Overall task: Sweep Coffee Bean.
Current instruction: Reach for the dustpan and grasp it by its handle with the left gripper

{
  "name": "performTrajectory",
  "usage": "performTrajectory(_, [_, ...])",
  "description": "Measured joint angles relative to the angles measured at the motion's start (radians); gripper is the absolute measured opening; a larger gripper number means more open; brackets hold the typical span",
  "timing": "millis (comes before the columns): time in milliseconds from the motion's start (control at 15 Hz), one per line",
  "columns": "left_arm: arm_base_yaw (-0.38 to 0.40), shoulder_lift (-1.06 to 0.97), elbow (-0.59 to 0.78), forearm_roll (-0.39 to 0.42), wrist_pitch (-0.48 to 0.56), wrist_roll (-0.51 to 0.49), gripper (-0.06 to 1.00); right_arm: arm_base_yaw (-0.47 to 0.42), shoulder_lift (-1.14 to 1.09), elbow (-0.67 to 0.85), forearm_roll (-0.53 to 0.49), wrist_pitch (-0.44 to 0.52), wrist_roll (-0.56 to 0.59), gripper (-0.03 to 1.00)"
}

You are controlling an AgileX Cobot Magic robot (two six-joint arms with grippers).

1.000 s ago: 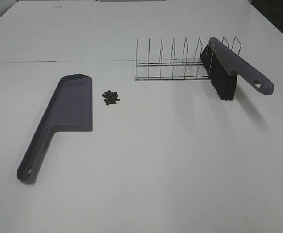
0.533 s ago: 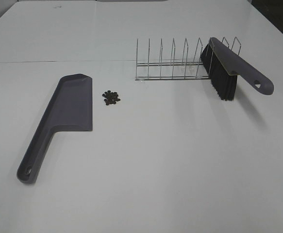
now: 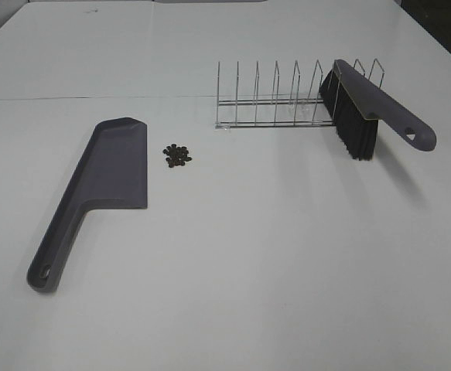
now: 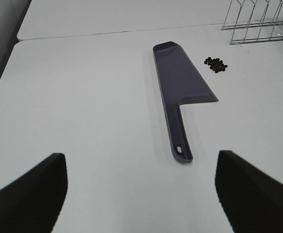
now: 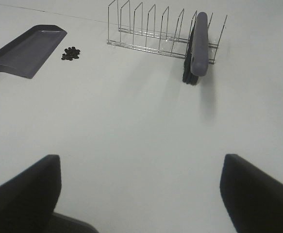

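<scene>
Dark coffee beans lie together — beyond left claw (image 4: pixel 139 160).

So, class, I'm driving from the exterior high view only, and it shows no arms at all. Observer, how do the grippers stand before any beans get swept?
Observer: The left gripper shows in the left wrist view, with its jaws wide open and holding nothing.
Operator: What does it face?
Observer: It faces the dustpan, whose handle end points back towards it. The coffee beans lie beyond, beside the blade.
Operator: And the right one?
Observer: The right gripper has open, empty jaws too. It faces the brush, which sits in the wire rack.
</scene>
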Motion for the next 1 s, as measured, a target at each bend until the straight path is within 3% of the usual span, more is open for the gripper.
performTrajectory(333, [0.0, 0.26, -0.048, -0.004, -0.231, -0.019, 0.76, 0.0, 0.0, 0.0, 0.0, 0.0, 0.0, 0.76])
performTrajectory(533, [0.0, 0.515, -0.061, -0.021, -0.373, -0.015, 0.76, 0.0, 0.0, 0.0, 0.0, 0.0, 0.0, 0.76])
performTrajectory(733, [0.0, 0.796, -0.144, -0.03, -0.398, -0.012, 0.76, 0.0, 0.0, 0.0, 0.0, 0.0, 0.0, 0.76])
performTrajectory(800, [0.0, 0.979, -0.219, -0.048, -0.4, -0.012, 0.76, 0.0, 0.0, 0.0, 0.0, 0.0, 0.0, 0.76])
performTrajectory(1000, [0.0, 1.198, -0.31, -0.079, -0.404, -0.012, 0.76, 0.0, 0.0, 0.0, 0.0, 0.0, 0.0, 0.76])
